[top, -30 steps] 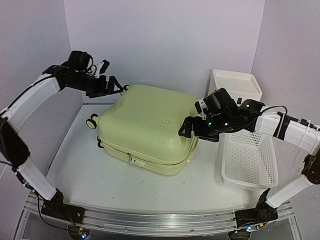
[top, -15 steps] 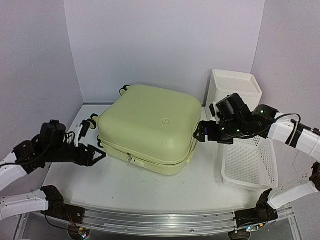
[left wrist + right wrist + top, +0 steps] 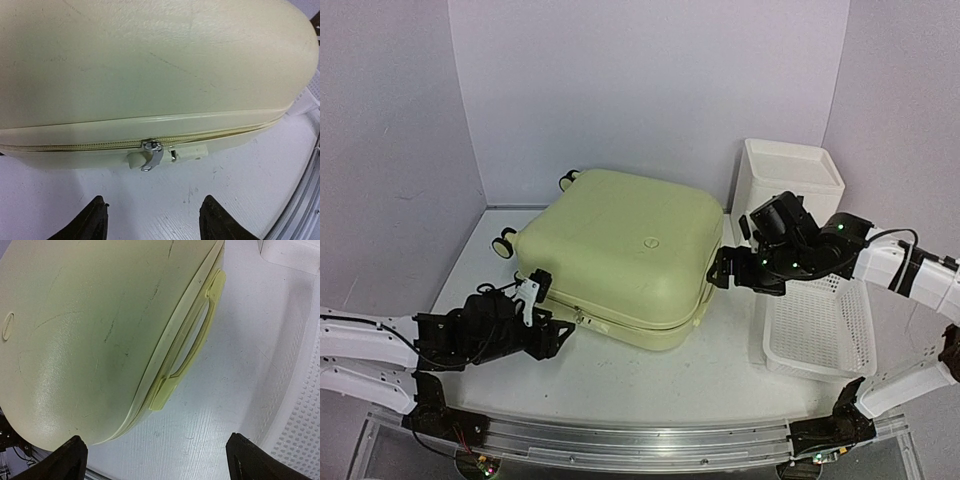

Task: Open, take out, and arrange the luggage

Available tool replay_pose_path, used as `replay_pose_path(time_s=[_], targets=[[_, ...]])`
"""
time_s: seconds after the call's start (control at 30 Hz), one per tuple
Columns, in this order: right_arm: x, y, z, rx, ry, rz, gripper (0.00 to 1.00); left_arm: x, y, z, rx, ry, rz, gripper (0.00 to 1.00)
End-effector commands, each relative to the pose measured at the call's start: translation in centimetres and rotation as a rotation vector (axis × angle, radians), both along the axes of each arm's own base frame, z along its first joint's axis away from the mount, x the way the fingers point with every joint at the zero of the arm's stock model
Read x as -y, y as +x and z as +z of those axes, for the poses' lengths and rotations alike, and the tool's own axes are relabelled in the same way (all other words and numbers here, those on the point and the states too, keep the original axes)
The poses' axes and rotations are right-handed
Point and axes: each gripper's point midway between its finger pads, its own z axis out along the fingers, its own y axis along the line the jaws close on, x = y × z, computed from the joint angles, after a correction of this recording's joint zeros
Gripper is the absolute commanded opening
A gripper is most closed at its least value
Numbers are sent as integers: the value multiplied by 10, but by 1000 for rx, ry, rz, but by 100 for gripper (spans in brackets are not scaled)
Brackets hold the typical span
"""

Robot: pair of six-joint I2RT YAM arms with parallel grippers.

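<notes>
Your left gripper has dropped to the suitcase's zipper pull, jaws narrowing but empty — unzipping comes next; right gripper gapes wide.

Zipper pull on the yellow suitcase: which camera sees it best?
The left wrist view: the silver zipper pull hangs close-up, centred on the luggage seam. The top view shows only a tiny speck; the right wrist view shows the zipper line and side handle, no pull.

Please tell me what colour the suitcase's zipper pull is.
Silver zipper pull; it shows best in the left wrist view.
</notes>
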Motion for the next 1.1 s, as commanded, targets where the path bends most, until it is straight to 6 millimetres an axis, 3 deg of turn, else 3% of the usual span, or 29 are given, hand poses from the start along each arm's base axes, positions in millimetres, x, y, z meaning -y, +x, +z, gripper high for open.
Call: replay_pose_path(time_s=[0.0,0.23,0.57,1.07], targets=[[-1,3,4,7,32,-17,98,13,21,20,89,-108,91,59],[-4,2,-1,-13,36,-17,98,29,27,-1,53,-116,91,54],[-3,0,-3,-18,44,-21,98,41,39,-13,49,-67,124,42],[-1,-2,-6,-25,45,-24,98,39,48,1,113,-72,158,32]])
